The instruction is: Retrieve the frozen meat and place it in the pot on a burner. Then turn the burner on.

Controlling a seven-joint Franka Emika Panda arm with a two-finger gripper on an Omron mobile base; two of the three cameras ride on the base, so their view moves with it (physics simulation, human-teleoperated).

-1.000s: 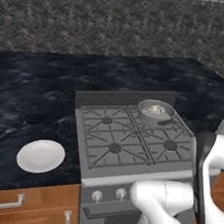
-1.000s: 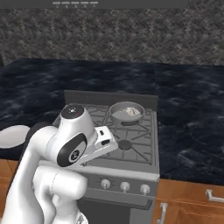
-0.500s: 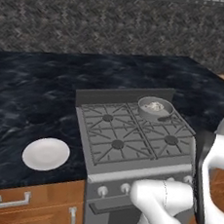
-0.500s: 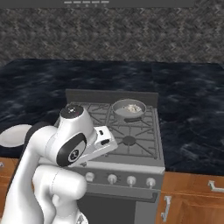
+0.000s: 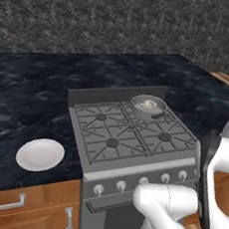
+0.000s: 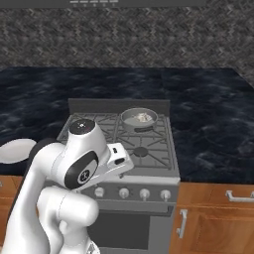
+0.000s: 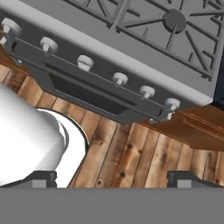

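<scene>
Our fingers (image 7: pixel 113 179) are spread and empty above the knobs (image 7: pixel 120 78), so we risk lighting a burner not under the pot (image 5: pixel 148 106) holding the frozen meat (image 5: pixel 147 104).

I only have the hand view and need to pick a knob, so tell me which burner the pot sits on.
Observer: The pot sits on the back right burner, against the stove's rear panel.
Operator: Confirm the meat is in it.
Observer: Something pale and speckled, the frozen meat, lies inside the pot; its shape is too small to make out.
Operator: Report anything else on the counter.
Observer: A white plate lies on the dark counter left of the stove, bare on top.
Operator: Give me the flame status.
Observer: No flame shows at any of the four burners.
</scene>
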